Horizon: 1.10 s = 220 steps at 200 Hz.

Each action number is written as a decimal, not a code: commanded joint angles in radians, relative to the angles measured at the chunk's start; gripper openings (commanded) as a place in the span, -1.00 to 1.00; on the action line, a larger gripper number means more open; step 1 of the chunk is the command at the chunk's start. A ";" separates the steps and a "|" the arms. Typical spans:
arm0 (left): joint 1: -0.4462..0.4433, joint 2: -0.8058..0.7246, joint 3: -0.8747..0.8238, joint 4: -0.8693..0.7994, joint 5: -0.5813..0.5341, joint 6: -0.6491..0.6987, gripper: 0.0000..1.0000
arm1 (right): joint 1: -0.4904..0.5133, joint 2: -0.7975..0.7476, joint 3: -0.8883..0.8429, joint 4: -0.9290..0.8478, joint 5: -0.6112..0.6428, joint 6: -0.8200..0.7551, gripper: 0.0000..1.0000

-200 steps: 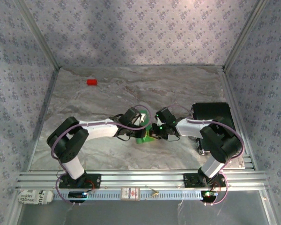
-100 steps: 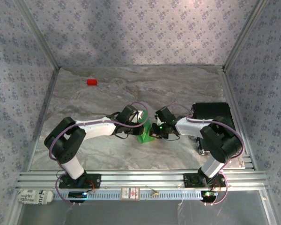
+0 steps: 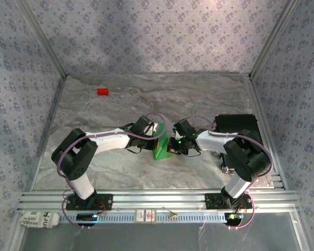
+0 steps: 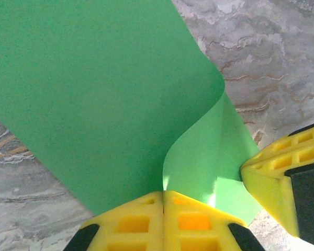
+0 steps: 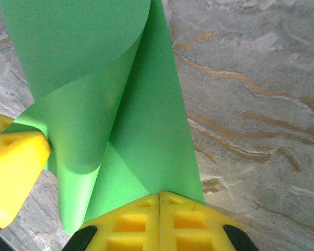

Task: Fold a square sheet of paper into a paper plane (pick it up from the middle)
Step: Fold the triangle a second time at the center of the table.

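Here, between patterned walls (image 3: 146, 31), left end effector (image 4: 164, 193) and right end effector (image 5: 159, 196) clamp paper (image 4: 94, 94), perhaps off marbled table (image 3: 199, 94).

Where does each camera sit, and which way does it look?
Top view: above and behind, looking down at the table; left arm and right arm meet at the green paper.
Left wrist: on the left arm, looking along its shut left tool at the paper.
Right wrist: likewise along the right tool.
Shared: both wrist views see the paper and the other tool's tip.
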 commanded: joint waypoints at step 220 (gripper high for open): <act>0.009 0.049 0.051 -0.069 -0.075 0.050 -0.90 | -0.011 0.021 0.012 -0.062 0.026 -0.022 -1.00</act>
